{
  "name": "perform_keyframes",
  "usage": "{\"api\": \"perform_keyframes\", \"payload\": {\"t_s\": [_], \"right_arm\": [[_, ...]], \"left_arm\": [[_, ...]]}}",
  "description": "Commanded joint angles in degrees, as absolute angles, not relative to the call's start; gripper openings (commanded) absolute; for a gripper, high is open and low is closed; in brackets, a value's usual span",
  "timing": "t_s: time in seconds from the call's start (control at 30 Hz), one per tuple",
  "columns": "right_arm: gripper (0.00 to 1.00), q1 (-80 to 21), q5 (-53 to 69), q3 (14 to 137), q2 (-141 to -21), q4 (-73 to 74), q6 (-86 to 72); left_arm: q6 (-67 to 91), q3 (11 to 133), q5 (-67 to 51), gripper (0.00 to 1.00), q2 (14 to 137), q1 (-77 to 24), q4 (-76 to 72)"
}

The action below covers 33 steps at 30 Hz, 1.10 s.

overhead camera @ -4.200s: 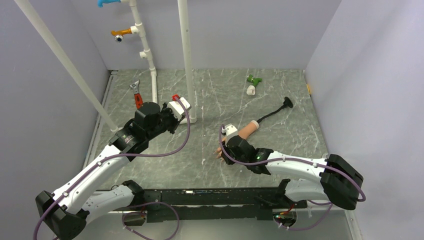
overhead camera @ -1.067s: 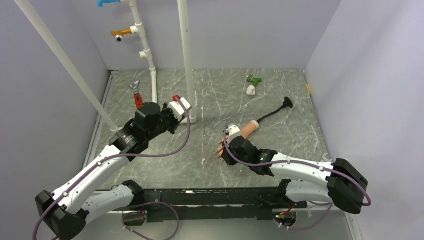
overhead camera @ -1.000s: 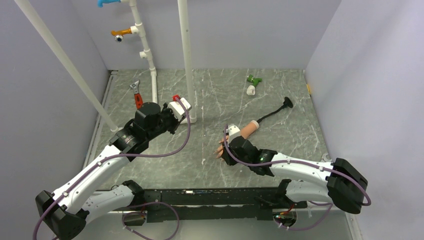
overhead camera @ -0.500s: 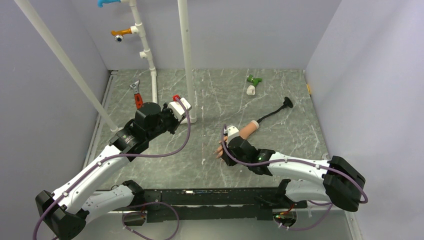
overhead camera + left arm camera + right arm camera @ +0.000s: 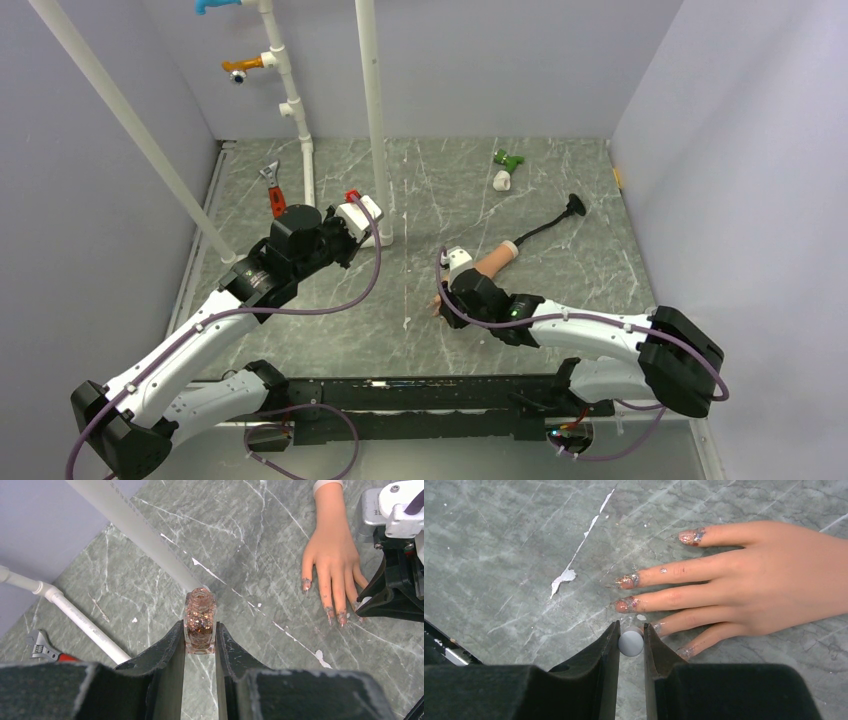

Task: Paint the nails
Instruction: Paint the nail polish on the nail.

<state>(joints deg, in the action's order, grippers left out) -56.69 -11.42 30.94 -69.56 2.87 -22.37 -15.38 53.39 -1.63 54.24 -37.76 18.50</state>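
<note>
The peach mannequin hand [image 5: 774, 595] lies palm down on the marbled table, fingers spread; its wrist stub [image 5: 497, 257] shows in the top view. The nails [image 5: 625, 582] carry smeared glittery polish. My right gripper [image 5: 631, 632] is shut on a grey round-topped brush cap [image 5: 631, 643], held right at the tips of the lower fingers. My left gripper [image 5: 200, 635] is shut on a small uncapped bottle of copper glitter polish [image 5: 200, 622], well left of the hand [image 5: 334, 560]. The brush itself is hidden under the cap.
White pipes [image 5: 373, 120] stand upright close behind the left gripper. A red-handled wrench [image 5: 273, 190] lies at the far left. A green piece [image 5: 507, 158], and a white piece [image 5: 502, 180] lie beyond the hand; a black flexible stand is joined to its wrist end.
The right arm has shifted slightly left, its gripper staying at the fingertips with the cap. The left arm and bottle have not moved.
</note>
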Motion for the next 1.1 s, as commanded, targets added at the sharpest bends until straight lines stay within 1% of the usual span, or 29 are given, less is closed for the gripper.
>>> {"api": "perform_keyframes", "payload": {"t_s": [0.0,0.37,1.07], "right_arm": [[0.00,-56.9,-11.8,33.3,-69.6,0.3,-21.2],[0.00,-56.9,-13.0,33.2,-65.8,2.1,-21.2],[0.00,-56.9,-12.7,31.6,-67.8,0.8,-21.9]], "left_arm": [[-15.9,55.5,-1.0,0.00,53.4,-38.0,17.1],[-15.8,55.5,-1.1,0.00,53.3,-38.1,17.2],[-15.8,55.5,-1.1,0.00,53.4,-38.1,17.2]]}}
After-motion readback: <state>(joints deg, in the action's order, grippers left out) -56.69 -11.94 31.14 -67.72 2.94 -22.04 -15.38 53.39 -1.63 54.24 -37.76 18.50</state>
